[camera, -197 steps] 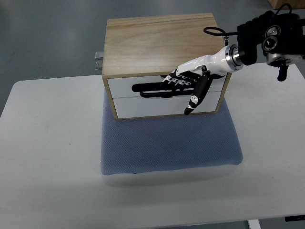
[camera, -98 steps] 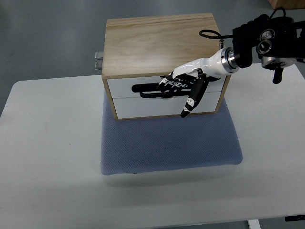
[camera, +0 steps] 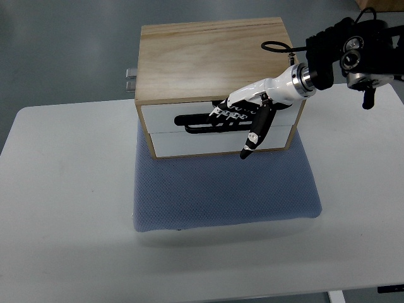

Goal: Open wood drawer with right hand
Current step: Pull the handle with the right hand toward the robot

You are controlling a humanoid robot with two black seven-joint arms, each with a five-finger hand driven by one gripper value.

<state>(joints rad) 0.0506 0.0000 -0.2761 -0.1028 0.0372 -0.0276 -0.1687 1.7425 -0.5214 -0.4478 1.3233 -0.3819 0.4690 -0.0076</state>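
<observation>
Table (camera: 69, 208): white and wide, it fills most of the view, with grey floor past its far edge.
Mat (camera: 221, 189): blue and soft, it lies flat on the middle of the table. Its near half is bare.
Wood drawer box (camera: 211, 57): a light wood box that sits on the far part of the mat. Its white front faces the near side.
Top drawer (camera: 164, 117): white, with a long dark bar for a handle. It sticks out a tiny bit past the one below it.
Bottom drawer (camera: 202, 144): white and flat, right under the top one.
Right arm (camera: 353, 53): black and bulky, it comes in from the far right corner. It ends in a silver ring at the wrist, with a black cable looped above it.
Right hand (camera: 249, 110): white on the back, black on the joints. It reaches left across the right half of the box front.
Fingers (camera: 224, 113): they are bent and lie right at the dark handle of the top drawer. I cannot tell if they are hooked behind it.
Thumb (camera: 255, 132): it points down toward the near side, in front of the bottom drawer.
Metal part (camera: 130, 80): small and grey, it sticks out from the far left of the box.
</observation>
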